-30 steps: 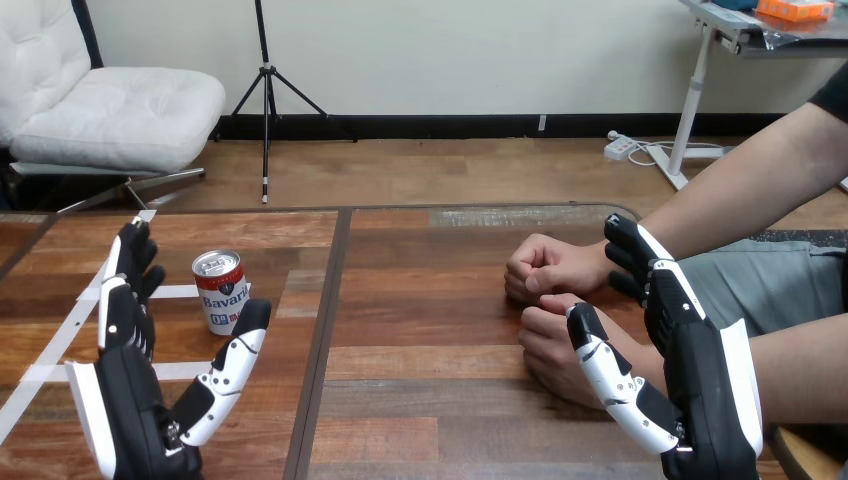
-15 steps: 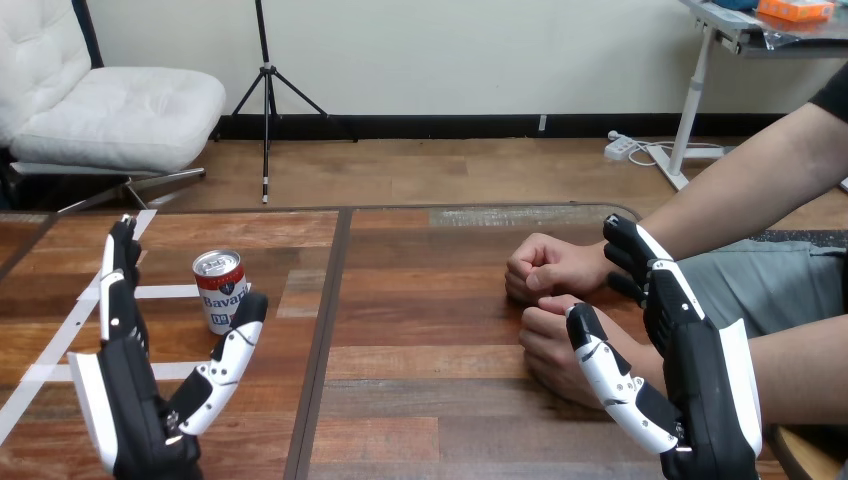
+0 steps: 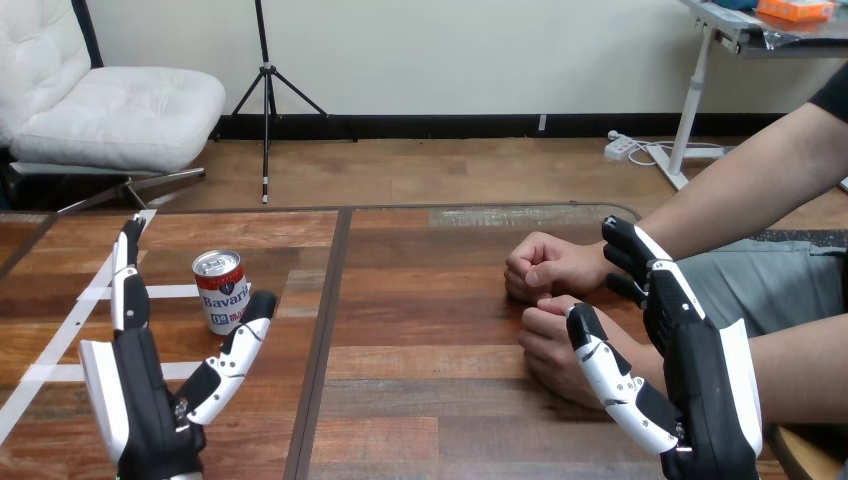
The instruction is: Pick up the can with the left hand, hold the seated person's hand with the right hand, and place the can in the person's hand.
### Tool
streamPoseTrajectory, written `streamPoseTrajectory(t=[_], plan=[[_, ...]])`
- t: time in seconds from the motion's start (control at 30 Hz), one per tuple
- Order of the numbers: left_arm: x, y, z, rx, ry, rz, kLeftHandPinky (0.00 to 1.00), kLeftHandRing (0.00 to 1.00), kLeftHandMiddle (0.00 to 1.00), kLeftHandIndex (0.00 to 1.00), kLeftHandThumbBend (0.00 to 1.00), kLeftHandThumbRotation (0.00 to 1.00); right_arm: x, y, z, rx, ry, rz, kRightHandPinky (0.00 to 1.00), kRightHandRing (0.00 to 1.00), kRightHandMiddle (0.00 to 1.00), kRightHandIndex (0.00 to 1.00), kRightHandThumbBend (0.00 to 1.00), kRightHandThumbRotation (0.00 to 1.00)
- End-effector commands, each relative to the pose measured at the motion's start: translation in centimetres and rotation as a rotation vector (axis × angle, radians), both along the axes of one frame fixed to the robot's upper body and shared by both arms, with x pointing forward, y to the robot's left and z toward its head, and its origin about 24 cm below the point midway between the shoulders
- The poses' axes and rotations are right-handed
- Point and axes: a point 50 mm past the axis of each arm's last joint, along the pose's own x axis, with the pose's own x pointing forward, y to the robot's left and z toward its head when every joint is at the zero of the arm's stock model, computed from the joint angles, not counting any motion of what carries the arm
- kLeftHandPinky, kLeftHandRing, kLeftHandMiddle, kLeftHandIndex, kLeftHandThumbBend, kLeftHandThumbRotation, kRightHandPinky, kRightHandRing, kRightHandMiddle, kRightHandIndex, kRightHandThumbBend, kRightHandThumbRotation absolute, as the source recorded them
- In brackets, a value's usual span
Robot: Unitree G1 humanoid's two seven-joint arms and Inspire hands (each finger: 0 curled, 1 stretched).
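Observation:
A red and white can (image 3: 221,290) stands upright on the wooden table (image 3: 420,330) at the left. My left hand (image 3: 145,390) is open just in front of it, fingers straight up at the can's left and thumb reaching toward its right side, not touching. The person's two fists rest on the table at the right: the farther hand (image 3: 545,266) and the nearer hand (image 3: 550,335). My right hand (image 3: 690,370) is open beside them, its thumb held above the nearer fist and its fingers in front of and above the farther wrist, not curled round either.
White tape lines (image 3: 60,340) run across the table's left part under my left hand. A dark seam (image 3: 325,330) divides the tabletop down the middle. The person's forearms (image 3: 740,190) come in from the right edge.
My left hand has turned and edged forward toward the can, fingers straightening upright and thumb nearing the can's base. The right hand and the person's fists have stayed put.

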Motion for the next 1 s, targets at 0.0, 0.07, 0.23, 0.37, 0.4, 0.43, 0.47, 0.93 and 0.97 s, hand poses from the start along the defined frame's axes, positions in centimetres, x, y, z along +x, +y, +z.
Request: streamPoseTrajectory(t=[0.0,0.07,0.23,0.37,0.4,0.43,0.47,0.93,0.97], plan=[[2.0,0.2,1.5,0.08,-0.046,-0.001,0.91,0.94,0.95,0.94,0.75,0.4,1.1,0.3,1.9,0.012,-0.104,0.013,0.83,0.88,0.89,0.87,0.47,0.44],[2.1,0.2,1.5,0.099,-0.04,0.009,0.9,0.94,0.95,0.94,0.75,0.39,1.1,0.3,1.9,0.012,-0.103,0.012,0.83,0.88,0.89,0.87,0.47,0.44],[2.4,0.4,1.6,0.16,-0.019,0.045,0.88,0.92,0.94,0.94,0.75,0.37,1.1,0.3,2.0,0.006,-0.106,0.014,0.84,0.89,0.89,0.87,0.47,0.44],[2.7,0.5,1.6,0.185,-0.002,0.061,0.87,0.92,0.94,0.94,0.75,0.36,1.0,0.3,2.0,0.004,-0.105,0.015,0.84,0.89,0.89,0.87,0.47,0.45],[2.8,0.5,1.7,0.189,0.002,0.065,0.87,0.92,0.94,0.94,0.75,0.36,1.0,0.3,2.0,0.007,-0.105,0.015,0.84,0.89,0.89,0.87,0.47,0.45],[2.8,0.6,1.7,0.192,0.004,0.068,0.87,0.91,0.94,0.94,0.75,0.35,1.0,0.3,2.0,0.01,-0.104,0.016,0.84,0.89,0.89,0.87,0.47,0.45],[2.9,0.6,1.7,0.194,0.005,0.07,0.88,0.91,0.94,0.94,0.75,0.35,1.0,0.3,1.9,0.011,-0.104,0.017,0.84,0.89,0.89,0.87,0.47,0.45],[4.0,1.0,2.1,0.235,0.052,0.099,0.84,0.89,0.92,0.93,0.76,0.31,1.1,0.3,1.9,0.014,-0.106,0.019,0.84,0.88,0.89,0.87,0.46,0.43],[4.1,1.0,2.1,0.238,0.054,0.102,0.84,0.89,0.92,0.93,0.76,0.31,1.1,0.3,1.9,0.014,-0.106,0.019,0.84,0.88,0.89,0.87,0.46,0.43]])
